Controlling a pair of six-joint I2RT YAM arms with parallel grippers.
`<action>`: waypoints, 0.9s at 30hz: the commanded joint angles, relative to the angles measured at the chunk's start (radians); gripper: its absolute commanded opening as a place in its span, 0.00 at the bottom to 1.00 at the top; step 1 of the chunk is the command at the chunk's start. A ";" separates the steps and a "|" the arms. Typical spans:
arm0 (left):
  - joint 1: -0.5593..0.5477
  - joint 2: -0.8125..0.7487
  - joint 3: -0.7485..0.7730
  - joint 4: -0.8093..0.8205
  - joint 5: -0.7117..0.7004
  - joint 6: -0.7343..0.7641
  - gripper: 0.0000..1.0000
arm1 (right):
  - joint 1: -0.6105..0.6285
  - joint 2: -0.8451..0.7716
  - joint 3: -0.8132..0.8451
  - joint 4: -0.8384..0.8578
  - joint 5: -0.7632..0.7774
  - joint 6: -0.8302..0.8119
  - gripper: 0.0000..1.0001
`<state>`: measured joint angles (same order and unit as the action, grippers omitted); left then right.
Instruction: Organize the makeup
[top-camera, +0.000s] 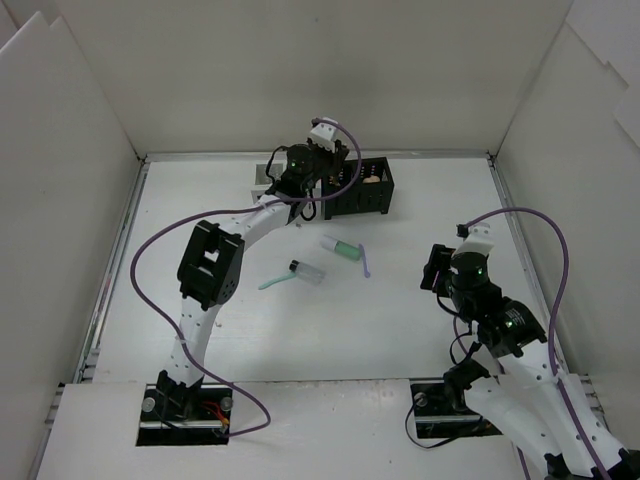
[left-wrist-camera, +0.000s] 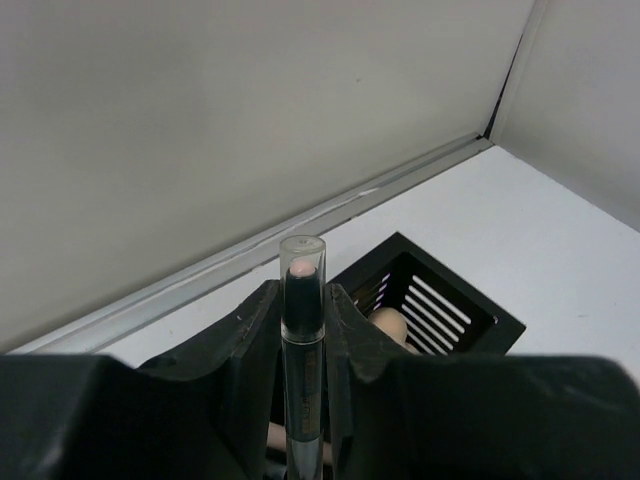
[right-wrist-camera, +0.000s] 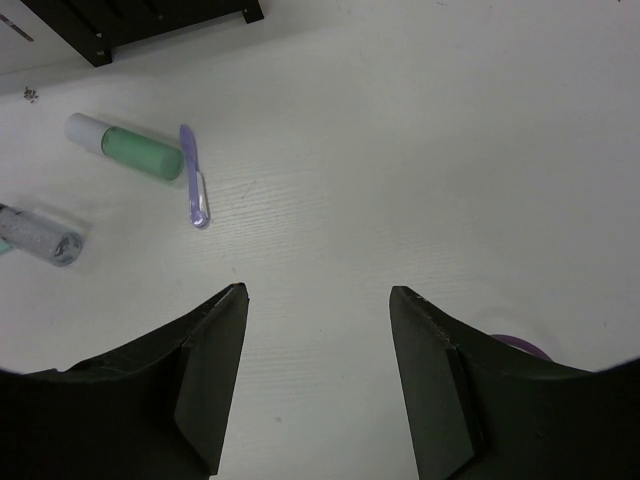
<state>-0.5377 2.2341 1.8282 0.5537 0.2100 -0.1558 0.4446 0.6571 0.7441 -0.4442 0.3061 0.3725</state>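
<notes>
The table (top-camera: 420, 210) is white, and white walls stand all round it. At the back sits a black box (top-camera: 372, 205) with slots in its sides. A white box (top-camera: 262, 178) is just to the left of it, partly hidden by the left arm. The left arm reaches far back, and the left claw (left-wrist-camera: 303, 292) hangs over the black box. This claw is pinched on a black stick (left-wrist-camera: 302, 345). The stick has a clear cap with a pink tip inside, and the cap end pokes out past the fingers. A peach sponge (left-wrist-camera: 390, 325) lies down in the black box. More makeup lies on the table in the middle, in front of the box. A green tube (right-wrist-camera: 130, 148) has a purple stick (right-wrist-camera: 194, 180) lying just beside it. A clear vial (top-camera: 308, 270) lies a bit to the left of them, closer to the arms, and a mint stick (top-camera: 272, 283) lies right by it. The right claw (right-wrist-camera: 318, 300) is off to the right, over bare table. Its fingers are spread wide and hold nothing.
</notes>
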 joint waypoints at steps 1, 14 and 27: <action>-0.005 -0.086 -0.027 0.097 0.017 0.030 0.21 | -0.006 0.010 0.003 0.061 0.018 -0.004 0.56; -0.005 -0.296 -0.181 0.057 -0.027 0.042 0.63 | -0.004 0.030 0.015 0.061 -0.001 -0.007 0.56; -0.015 -0.787 -0.352 -0.647 -0.356 -0.157 0.83 | -0.001 0.151 0.069 0.061 -0.175 -0.044 0.52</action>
<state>-0.5476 1.5349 1.4895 0.1440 -0.0250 -0.2066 0.4446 0.7502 0.7574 -0.4339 0.1978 0.3519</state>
